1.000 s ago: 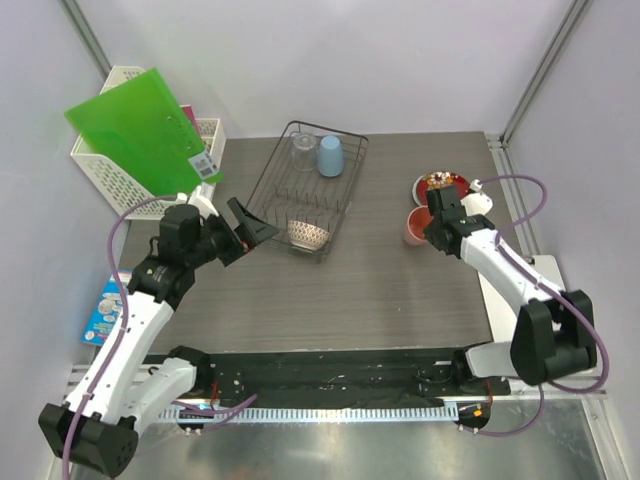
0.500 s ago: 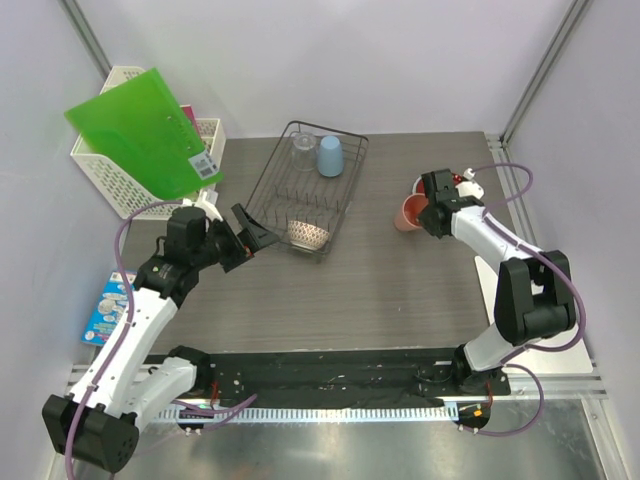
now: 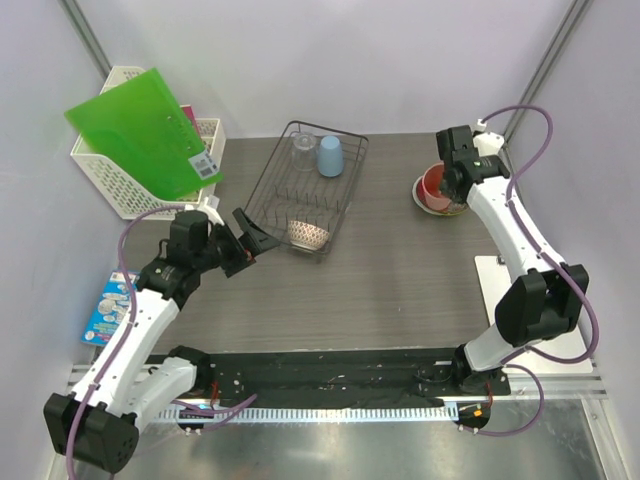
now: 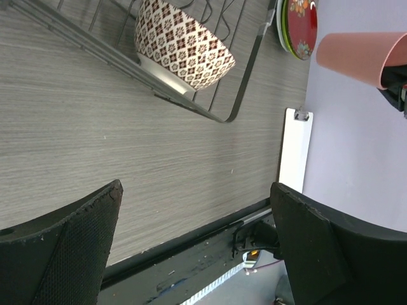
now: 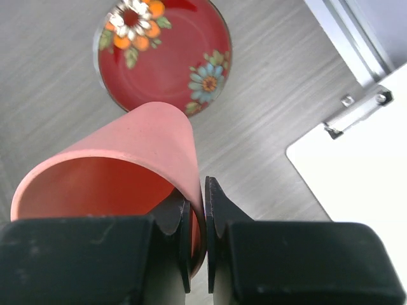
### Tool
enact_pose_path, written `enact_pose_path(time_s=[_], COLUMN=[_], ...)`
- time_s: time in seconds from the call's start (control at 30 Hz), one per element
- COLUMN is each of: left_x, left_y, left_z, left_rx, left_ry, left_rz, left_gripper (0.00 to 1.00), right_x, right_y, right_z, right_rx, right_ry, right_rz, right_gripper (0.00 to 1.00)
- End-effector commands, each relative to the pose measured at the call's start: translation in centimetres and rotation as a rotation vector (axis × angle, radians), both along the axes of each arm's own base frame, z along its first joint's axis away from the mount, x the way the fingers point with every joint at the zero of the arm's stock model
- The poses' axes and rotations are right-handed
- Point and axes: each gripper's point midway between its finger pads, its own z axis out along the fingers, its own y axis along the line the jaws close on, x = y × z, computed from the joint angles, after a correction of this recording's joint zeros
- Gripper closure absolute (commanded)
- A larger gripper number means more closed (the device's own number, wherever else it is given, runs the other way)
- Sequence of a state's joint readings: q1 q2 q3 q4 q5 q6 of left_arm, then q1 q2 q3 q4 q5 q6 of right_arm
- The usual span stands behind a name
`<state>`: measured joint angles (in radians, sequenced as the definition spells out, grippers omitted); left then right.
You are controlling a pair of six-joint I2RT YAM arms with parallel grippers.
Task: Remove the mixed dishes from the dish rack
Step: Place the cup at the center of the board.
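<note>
On the bench (image 3: 400, 290) plates (image 5: 162, 57) lie stacked; the right claw (image 5: 198, 197) grips the pink cup (image 5: 127, 165), the left claw (image 4: 196, 190) gapes empty, and bowl (image 4: 184, 47) and blue cup (image 3: 330, 156) wait in the rack (image 3: 262, 188).

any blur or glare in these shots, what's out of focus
Top external: even soft light, sharp, bright sheen on the metal strip at the near edge. Left wrist: patterned bowl sharp; the left gripper's fingers dark, little detail. Right wrist: pink cup fills the foreground, red patterned plate beyond it looks slightly soft; no glare.
</note>
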<state>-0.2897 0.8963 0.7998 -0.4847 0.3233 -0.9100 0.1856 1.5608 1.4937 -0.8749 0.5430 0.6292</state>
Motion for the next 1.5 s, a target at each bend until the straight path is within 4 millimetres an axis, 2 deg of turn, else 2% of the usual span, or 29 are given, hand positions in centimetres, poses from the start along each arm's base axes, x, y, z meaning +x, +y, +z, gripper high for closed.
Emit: enact_pose_path(time_s=[0.0,0.1,0.2,0.53,0.63,0.7,0.73,0.87,1.0,1.13,1.17,1.27,1.33,1.37,1.4,1.43,1.47], left_x=[-1.0,-1.6,-2.0,-2.1,-2.1,-2.1,-2.0,-1.9,-1.7,-1.5,-1.4,-1.2,-1.1,-1.0,-0.7,-0.6,-0.4], left_y=[-0.5,-0.8,-0.9,-0.8,-0.8,-0.8,-0.8,-0.8,-0.7,-0.5,-0.4,-0.3,-0.2,-0.1,0.2,0.3,0.5], left_z=[0.9,1.1,1.0,0.4,0.1,0.1,0.1,0.1,0.2,0.3,0.3,0.5,0.5,0.5,0.6,0.7,0.8], left_rx=[-0.03,-0.029,-0.024,-0.012,-0.008,-0.005,-0.004,0.0,0.004,0.016,0.02,0.024,0.033,0.04,0.051,0.06,0.074], left_ry=[-0.028,-0.035,-0.033,-0.026,-0.018,-0.019,-0.018,-0.018,-0.026,-0.038,-0.039,-0.043,-0.047,-0.052,-0.058,-0.062,-0.071], left_rz=[-0.031,-0.046,-0.054,-0.052,-0.052,-0.054,-0.055,-0.052,-0.045,-0.034,-0.031,-0.026,-0.019,-0.015,0.0,0.007,0.01], left_gripper=[0.04,0.04,0.03,0.03,0.03,0.03,0.03,0.03,0.03,0.02,0.02,0.02,0.02,0.02,0.02,0.02,0.02], right_x=[-3.0,-3.7,-4.1,-4.4,-4.8,-5.2,-5.3,-6.0,-6.0,-5.6,-5.4,-5.5,-5.3,-5.2,-5.1,-5.2,-4.4], right_y=[-1.1,-0.4,0.3,0.9,1.0,1.1,1.0,0.8,0.6,0.6,0.7,0.6,0.7,0.8,1.2,1.8,3.5], right_z=[-3.8,-6.4,-8.2,-11.6,-12.6,-12.8,-12.7,-12.0,-10.1,-6.9,-5.6,-3.7,-1.6,0.7,2.0,3.4,5.8], right_rx=[-0.072,-0.033,0.004,0.03,0.039,0.046,0.047,0.039,0.032,0.037,0.037,0.034,0.037,0.049,0.07,0.092,0.16], right_ry=[0.223,0.277,0.3,0.358,0.37,0.365,0.36,0.333,0.281,0.203,0.176,0.16,0.12,0.045,-0.01,-0.07,-0.191], right_rz=[0.046,0.079,0.1,0.12,0.125,0.128,0.127,0.129,0.13,0.141,0.149,0.157,0.159,0.161,0.177,0.2,0.27], right_gripper=[0.93,0.92,0.92,0.92,0.86,0.77,0.71,0.6,0.56,0.53,0.53,0.53,0.53,0.53,0.53,0.54,0.54])
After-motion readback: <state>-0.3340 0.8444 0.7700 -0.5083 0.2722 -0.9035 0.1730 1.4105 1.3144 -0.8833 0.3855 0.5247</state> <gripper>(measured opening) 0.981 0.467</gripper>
